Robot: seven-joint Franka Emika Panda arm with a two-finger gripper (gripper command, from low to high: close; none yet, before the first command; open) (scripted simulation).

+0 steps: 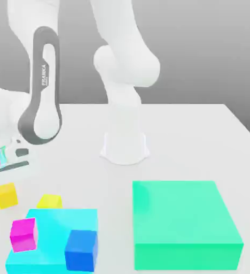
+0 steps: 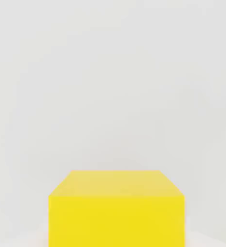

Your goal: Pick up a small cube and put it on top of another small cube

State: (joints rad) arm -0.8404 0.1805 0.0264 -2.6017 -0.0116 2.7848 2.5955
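the worry from here is a lift that comes up empty or crooked. the pincer (image 1: 7,163) is clenched, its jaws drawn together, but from where i stand i can't tell whether they have actually bitten on the small cube (image 1: 6,195) or closed just above it. the hand is half cut off at the edge of the exterior view, so that is a fair doubt. if the hold is only on the top edge, the cube would probably slip out or twist as the arm rises. it could then tumble toward the lemon-yellow cube (image 1: 49,202), which lies near it.

a second risk, i'd judge, comes at the stacking. the magenta cube (image 1: 23,234) and the blue cube (image 1: 81,250) sit close together on the cyan block (image 1: 52,225). a cube held off-centre could knock either one, or land askew and slide off.

the small cube rests on the table (image 1: 202,139), just off the cyan block's far corner, on the exterior view's left. it sits directly under the pincer, close beneath the hand. in the hand view it lies square ahead (image 2: 116,207), flat and upright.
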